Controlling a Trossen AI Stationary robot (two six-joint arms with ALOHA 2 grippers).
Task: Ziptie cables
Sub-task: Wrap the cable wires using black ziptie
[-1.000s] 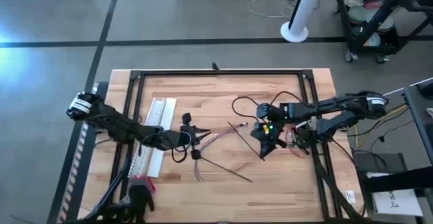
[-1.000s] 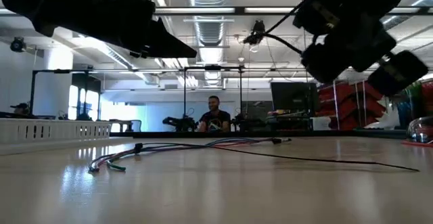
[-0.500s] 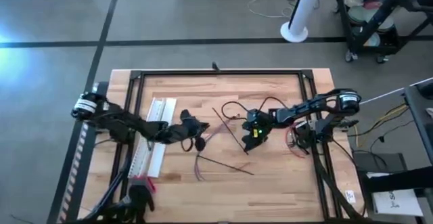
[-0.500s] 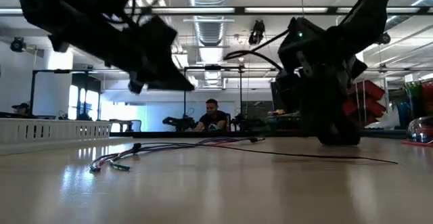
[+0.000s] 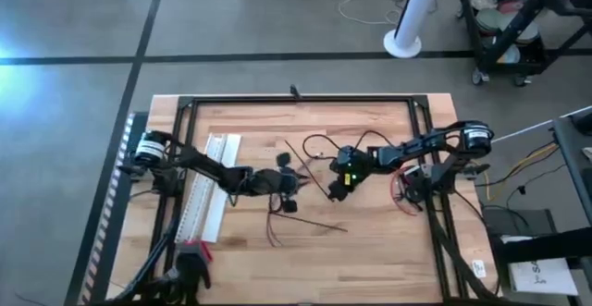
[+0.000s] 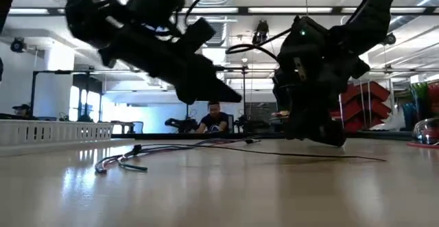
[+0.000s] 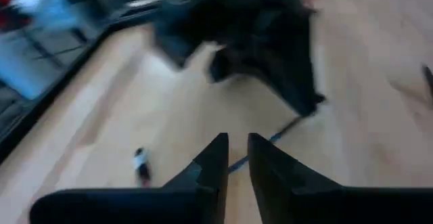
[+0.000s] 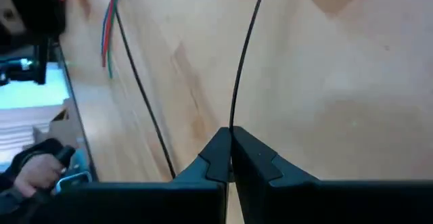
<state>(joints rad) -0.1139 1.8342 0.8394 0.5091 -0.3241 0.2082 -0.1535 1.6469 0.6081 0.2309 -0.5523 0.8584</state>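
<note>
Cables (image 6: pixel 171 149): a thin bundle of reddish, dark and green wires lying flat on the table (image 5: pixel 370 250), near its middle and towards the near edge. In the low view the loose ends fan out, with a green tip (image 6: pixel 136 167) apart from the rest.
Black strand (image 5: pixel 319 223): a long thin dark strand lies on the table beside the bundle; the right wrist view shows a second one running up between that hand's fingers.
Hard to make out: in the high view the bundle is largely covered by the left hand, with only short ends (image 5: pixel 273 235) showing. The left wrist view is blurred; a dark mass fills its far part and a small pale-tipped piece (image 7: pixel 141 162) lies on the wood.
Left hand (image 5: pixel 289 195): low over the middle of the table, arm reaching in from the left edge; fingers (image 7: pixel 216 160) nearly together with a narrow gap, nothing seen between them.
Right hand (image 5: pixel 335 188): just right of the left hand, tilted down close to the table; fingers (image 8: pixel 257 158) clenched on the second black strand.
White strip (image 5: pixel 208 190): lies lengthwise near the left edge.
</note>
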